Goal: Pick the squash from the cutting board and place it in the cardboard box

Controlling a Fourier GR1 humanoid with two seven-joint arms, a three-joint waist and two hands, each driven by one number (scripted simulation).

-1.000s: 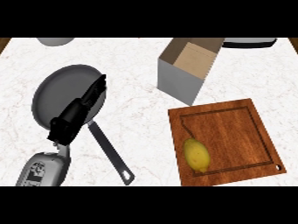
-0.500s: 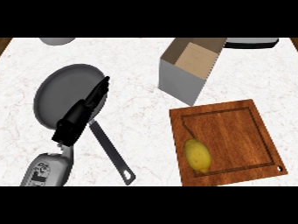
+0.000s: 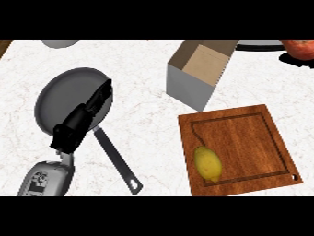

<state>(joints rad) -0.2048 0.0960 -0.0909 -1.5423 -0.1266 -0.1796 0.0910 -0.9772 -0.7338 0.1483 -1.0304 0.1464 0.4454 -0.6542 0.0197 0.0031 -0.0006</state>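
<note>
The left hand [image 3: 83, 120] hovers over the frying pan [image 3: 61, 94], fingers straight. The squash [image 3: 207, 163] lies on the cutting board [image 3: 244, 138], near the cardboard box [image 3: 199, 73].

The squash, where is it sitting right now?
In the head view, the yellow squash lies at the lower left of the wooden cutting board, on the right side, below the cardboard box.

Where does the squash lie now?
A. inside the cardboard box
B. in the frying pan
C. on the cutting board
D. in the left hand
C: the yellow squash lies in the lower left corner of the wooden cutting board, apart from the cardboard box.
</note>
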